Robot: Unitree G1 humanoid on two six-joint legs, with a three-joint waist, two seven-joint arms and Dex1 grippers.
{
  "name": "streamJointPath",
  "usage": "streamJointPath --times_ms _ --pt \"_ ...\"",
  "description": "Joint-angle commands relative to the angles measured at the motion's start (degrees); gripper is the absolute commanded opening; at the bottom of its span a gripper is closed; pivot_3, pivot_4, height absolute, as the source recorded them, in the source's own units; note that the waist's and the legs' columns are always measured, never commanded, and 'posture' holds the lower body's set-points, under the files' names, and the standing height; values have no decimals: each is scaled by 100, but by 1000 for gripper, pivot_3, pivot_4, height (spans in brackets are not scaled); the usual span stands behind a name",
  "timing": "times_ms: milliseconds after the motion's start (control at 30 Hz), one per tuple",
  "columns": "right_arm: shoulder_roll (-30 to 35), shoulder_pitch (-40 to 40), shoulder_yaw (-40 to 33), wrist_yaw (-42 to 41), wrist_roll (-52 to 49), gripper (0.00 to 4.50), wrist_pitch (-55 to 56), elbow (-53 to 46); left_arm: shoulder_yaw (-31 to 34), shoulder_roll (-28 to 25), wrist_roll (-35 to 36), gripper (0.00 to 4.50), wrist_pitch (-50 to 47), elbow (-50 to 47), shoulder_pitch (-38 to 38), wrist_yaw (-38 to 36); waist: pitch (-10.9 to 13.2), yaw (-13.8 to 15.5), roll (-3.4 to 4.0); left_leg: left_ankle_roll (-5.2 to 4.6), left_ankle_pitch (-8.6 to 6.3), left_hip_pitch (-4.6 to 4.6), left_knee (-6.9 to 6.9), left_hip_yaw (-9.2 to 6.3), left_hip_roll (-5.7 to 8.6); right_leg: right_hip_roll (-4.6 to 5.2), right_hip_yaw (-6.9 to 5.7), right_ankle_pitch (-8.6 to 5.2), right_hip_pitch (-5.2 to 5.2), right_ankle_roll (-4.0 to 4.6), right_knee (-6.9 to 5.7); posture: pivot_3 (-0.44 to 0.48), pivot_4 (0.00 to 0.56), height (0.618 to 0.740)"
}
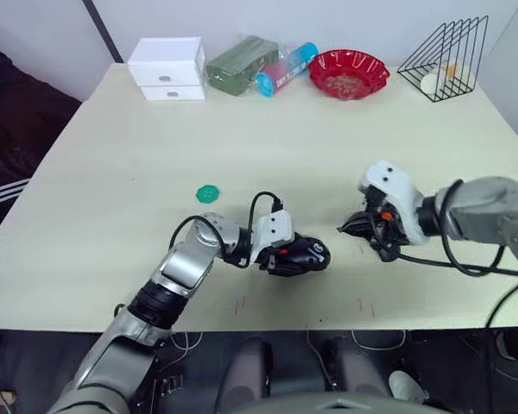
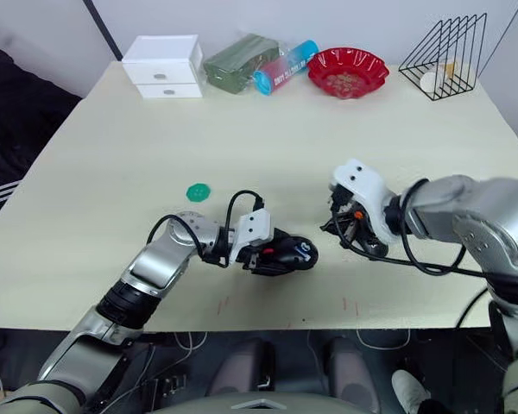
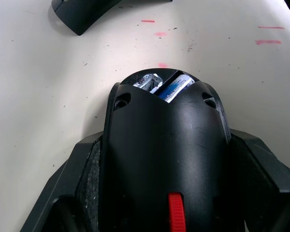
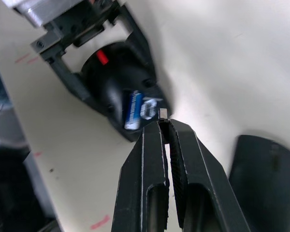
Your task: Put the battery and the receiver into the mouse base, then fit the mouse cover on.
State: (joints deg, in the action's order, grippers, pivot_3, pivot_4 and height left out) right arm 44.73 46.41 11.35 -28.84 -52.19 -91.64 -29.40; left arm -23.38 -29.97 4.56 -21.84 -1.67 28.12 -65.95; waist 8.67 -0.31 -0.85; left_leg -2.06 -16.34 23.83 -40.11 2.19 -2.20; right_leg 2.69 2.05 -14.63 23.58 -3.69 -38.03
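A: Can any writing be read?

B: Hardly. White lettering is seen on the blue and pink tube point(image 1: 286, 67) at the table's far edge, but it cannot be made out. A blue and white label is seen on the battery point(image 4: 133, 110) lying in the open compartment of the mouse base point(image 1: 299, 255); no brand can be read. Short red marks are drawn on the table point(image 1: 242, 138) near its front edge.

A: Where is the mouse base kept?

B: It is clamped between the two black fingers of the left gripper point(image 1: 287, 256), near the front of the table, with the red scroll wheel point(image 3: 175, 212) toward the wrist and the compartment facing the right gripper point(image 1: 354, 226).

A: And the right claw?

B: Its fingers point(image 4: 150, 159) are pressed nearly together, and a small silvery piece point(image 4: 163, 113), probably the receiver, is pinched at the tips, still above and a little short of the mouse base.

A: The mouse cover?

B: A glossy black shell point(image 4: 266, 169) is seen lying on the table beside the right gripper. From the head cameras it is mostly hidden by that gripper.

A: What else is around?

B: A green round token point(image 1: 208, 193) is seen beyond the left arm. Along the far edge are set a white two-drawer box point(image 1: 166, 68), a dark green packet point(image 1: 240, 64), a red bowl point(image 1: 348, 73) and a black wire rack point(image 1: 447, 56).
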Motion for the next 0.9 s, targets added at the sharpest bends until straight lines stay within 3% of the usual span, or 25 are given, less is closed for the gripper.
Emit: streamJointPath --times_ms 33,633,900 --pt "47 392 342 438 -459 0 -86 386 -181 -86 -226 2931 5 192 -48 34 0 -18 0 0 0 -1 0 3 1 3 2 0 0 0 0 0 150 740" --pt "-146 2664 2498 3318 -3969 0 -86 2999 -266 89 -283 2931 345 625 103 29 -1 -12 3 -2 -1 0 1 3 0 16 -6 1 1 -1 -4 0 150 740" --pt "-497 3055 3003 4528 -5054 0 -86 3715 -269 144 -302 2931 475 776 110 40 -3 21 5 -4 -2 2 0 -3 -1 24 -16 1 -3 -1 -2 0 150 740"
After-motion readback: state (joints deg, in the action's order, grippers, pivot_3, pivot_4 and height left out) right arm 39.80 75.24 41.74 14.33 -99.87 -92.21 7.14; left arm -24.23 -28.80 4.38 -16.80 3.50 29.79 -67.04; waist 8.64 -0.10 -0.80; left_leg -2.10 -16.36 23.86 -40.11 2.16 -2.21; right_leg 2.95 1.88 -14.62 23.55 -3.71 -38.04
